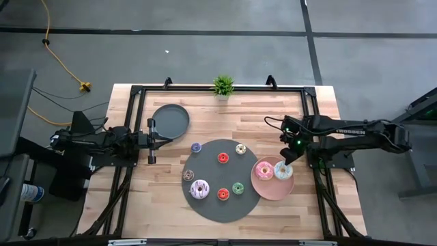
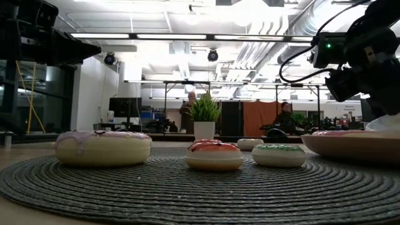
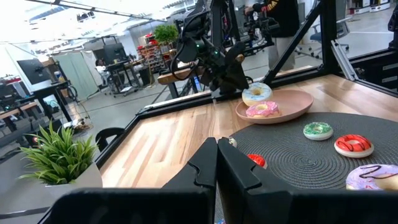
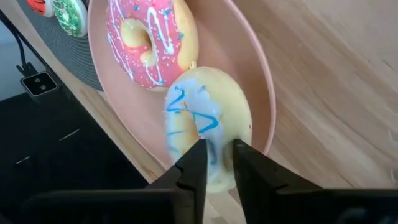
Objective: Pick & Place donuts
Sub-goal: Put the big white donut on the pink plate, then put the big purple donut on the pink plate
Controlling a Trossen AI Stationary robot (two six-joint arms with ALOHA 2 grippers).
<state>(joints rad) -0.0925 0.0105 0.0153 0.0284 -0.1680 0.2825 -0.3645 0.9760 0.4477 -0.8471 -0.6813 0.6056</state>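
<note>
Right gripper (image 4: 214, 163) fingers barely parted around white donut (image 4: 208, 127) on pink plate (image 4: 261, 93), beside pink donut (image 4: 149, 40); grip likely loosening. Risk: lifting drags donut off rim. Left gripper (image 3: 217, 171) closed, empty.

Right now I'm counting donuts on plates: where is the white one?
The white donut lies on the pink plate at the table's right, beside the pink donut, under the right claw.
</note>
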